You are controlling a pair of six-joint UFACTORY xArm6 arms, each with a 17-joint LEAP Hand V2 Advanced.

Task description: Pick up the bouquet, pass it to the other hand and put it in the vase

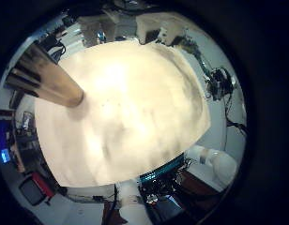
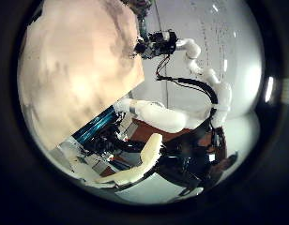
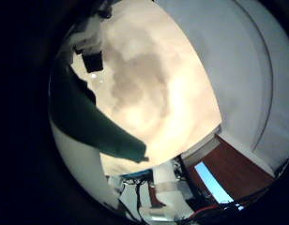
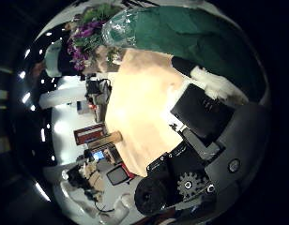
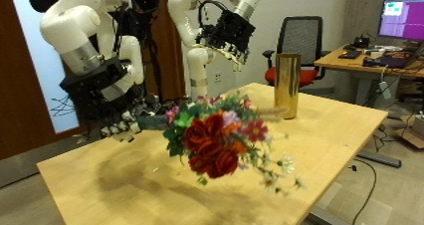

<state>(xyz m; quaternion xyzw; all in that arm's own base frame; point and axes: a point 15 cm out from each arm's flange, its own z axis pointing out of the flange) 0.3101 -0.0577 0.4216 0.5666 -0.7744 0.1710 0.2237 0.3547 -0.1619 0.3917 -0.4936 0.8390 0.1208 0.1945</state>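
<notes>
In the outside view the bouquet, red roses with pink and purple flowers, hangs sideways low over the wooden table. My right hand is shut on its stem end. The tall golden vase stands upright at the table's far side. My left hand is raised high above the table behind the bouquet, open and holding nothing. The right thumb side palm view shows the flowers, the green wrap and a finger. The right little finger side palm view shows the dark stem wrap. The left little finger side palm view shows the vase.
An office chair and a desk with a monitor stand beyond the table's far edge. A brown door is behind my right arm. The left thumb side palm view shows the table and my right arm.
</notes>
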